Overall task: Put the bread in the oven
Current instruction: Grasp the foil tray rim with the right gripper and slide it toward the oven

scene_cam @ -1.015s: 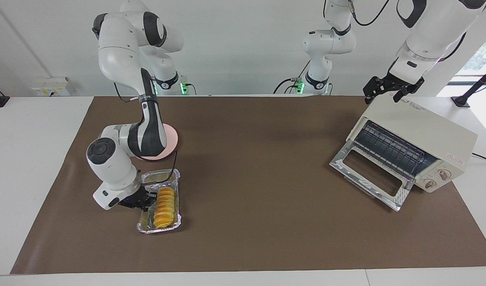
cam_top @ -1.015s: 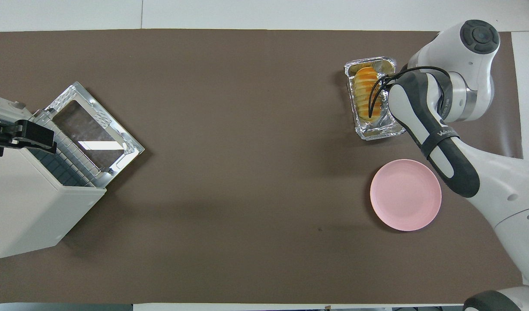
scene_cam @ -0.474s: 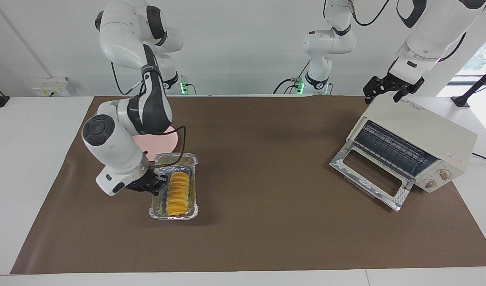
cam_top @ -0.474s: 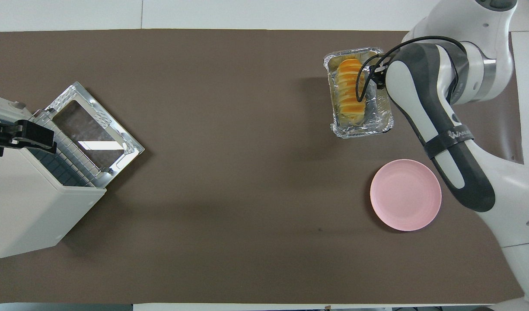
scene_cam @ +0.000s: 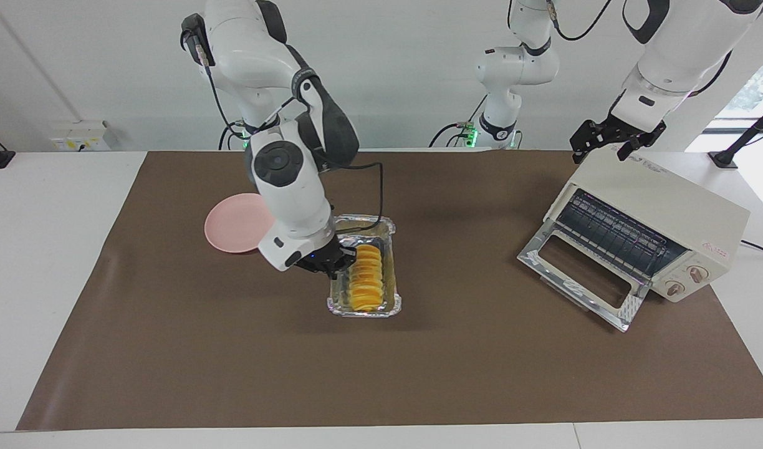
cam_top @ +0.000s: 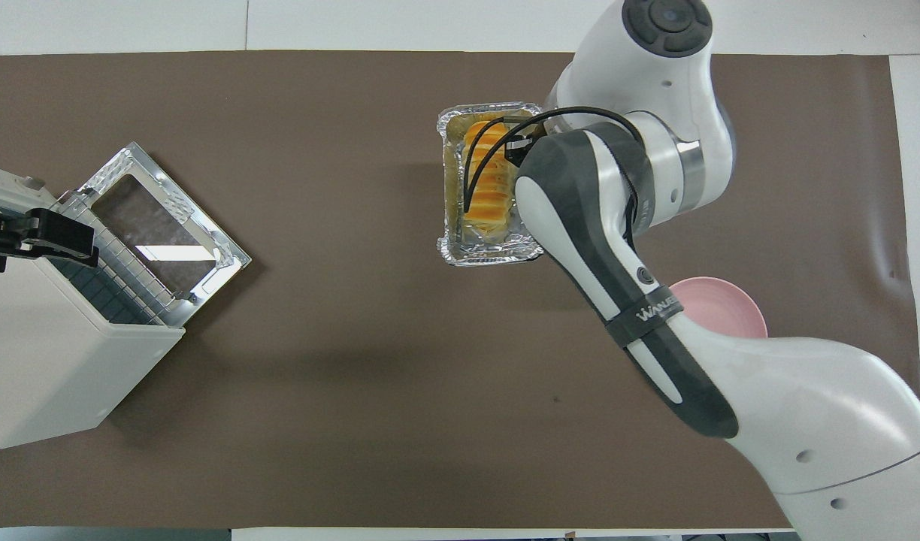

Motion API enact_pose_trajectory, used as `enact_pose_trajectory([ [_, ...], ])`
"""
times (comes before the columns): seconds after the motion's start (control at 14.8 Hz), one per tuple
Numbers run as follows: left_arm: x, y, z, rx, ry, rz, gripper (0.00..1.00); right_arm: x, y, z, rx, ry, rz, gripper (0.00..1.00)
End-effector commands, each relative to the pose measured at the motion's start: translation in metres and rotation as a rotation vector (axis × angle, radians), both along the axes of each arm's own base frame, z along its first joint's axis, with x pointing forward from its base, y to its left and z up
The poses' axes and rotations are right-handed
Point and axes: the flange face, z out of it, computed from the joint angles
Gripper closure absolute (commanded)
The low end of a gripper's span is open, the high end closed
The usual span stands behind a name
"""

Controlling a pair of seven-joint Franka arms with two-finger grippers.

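The foil tray [scene_cam: 364, 268] with the bread [scene_cam: 365, 285] has shifted ovenward, right claw [scene_cam: 329, 262] clamped on its rim. The oven [scene_cam: 649, 224] gapes beneath the open, empty left claw [scene_cam: 606, 144].

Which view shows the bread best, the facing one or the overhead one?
The facing view: the bread lies almost fully visible in the foil tray, beside the right claw. In the overhead view, a cable and the right arm cover part of it.
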Motion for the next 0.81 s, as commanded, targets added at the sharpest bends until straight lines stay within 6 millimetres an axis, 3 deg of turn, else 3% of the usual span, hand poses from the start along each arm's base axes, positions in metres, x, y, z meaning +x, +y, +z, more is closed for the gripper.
enact_pose_trajectory([
  [0.0,-0.007,0.003,0.001,-0.014,-0.015,0.004,0.00,-0.010,0.029,-0.014,0.025,-0.004,-0.040,1.00],
  [0.34,-0.007,0.002,0.001,-0.016,-0.015,0.003,0.00,-0.038,0.073,-0.072,0.044,-0.048,-0.020,1.00],
  [0.74,-0.007,0.002,0.000,-0.015,-0.014,0.003,0.00,-0.056,0.065,-0.110,0.059,-0.106,-0.019,1.00],
])
